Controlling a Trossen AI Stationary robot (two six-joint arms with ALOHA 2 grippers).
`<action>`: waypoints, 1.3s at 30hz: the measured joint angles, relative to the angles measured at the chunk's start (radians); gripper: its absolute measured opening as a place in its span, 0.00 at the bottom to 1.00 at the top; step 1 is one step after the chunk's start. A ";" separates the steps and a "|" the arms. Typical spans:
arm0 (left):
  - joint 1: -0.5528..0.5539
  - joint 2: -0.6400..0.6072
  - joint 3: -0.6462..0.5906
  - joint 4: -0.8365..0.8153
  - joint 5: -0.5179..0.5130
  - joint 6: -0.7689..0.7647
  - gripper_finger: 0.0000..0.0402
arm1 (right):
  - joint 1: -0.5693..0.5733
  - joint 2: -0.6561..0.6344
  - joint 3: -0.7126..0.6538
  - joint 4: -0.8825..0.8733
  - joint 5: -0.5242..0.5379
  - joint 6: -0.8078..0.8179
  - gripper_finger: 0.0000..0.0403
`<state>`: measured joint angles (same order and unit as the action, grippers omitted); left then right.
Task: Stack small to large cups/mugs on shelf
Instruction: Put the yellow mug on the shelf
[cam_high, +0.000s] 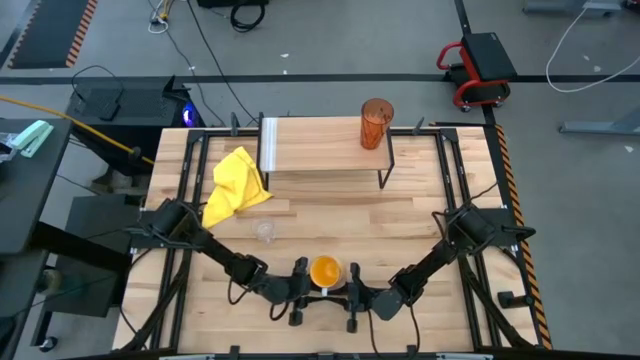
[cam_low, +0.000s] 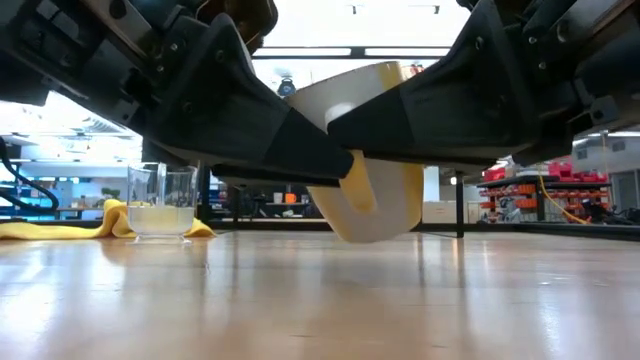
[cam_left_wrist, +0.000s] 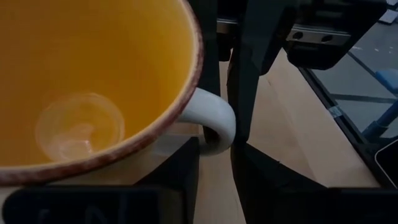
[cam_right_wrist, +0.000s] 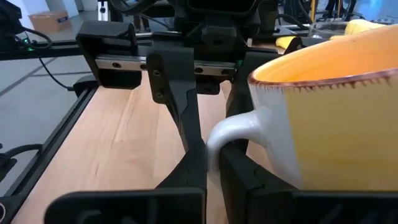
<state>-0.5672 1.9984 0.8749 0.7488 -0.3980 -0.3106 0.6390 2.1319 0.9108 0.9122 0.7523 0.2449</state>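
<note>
We find the orange mug (cam_high: 325, 271) tilted clear of the table's near edge, between both grippers. The left gripper (cam_high: 300, 282) is closing on its handle; the right gripper (cam_high: 352, 285) is closed on its handle (cam_right_wrist: 231, 134). The shelf (cam_high: 320, 146) lies well beyond, straight ahead.

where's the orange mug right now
The orange mug is at the table's near edge, centre in the high view, lifted and tilted between the left gripper and right gripper.

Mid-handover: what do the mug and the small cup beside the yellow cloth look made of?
Mug: probably glazed ceramic, with a glossy orange inside, white handle and speckled brownish rim. Small cup: clear, see-through with thick walls, likely glass, though clear plastic can't be ruled out.
</note>
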 joint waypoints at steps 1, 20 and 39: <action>-0.003 0.000 0.000 0.005 -0.008 0.008 0.25 | 0.001 -0.007 0.000 -0.007 0.000 -0.007 0.06; -0.028 -0.006 0.002 0.007 -0.105 0.032 0.21 | -0.010 -0.054 0.001 -0.132 0.022 0.089 0.05; -0.013 -0.011 0.004 -0.064 -0.133 -0.048 0.36 | -0.027 -0.051 -0.002 -0.163 0.044 0.121 0.05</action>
<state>-0.5797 1.9877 0.8791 0.6845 -0.5312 -0.3584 0.6119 2.0810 0.9092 0.7496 0.7961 0.3664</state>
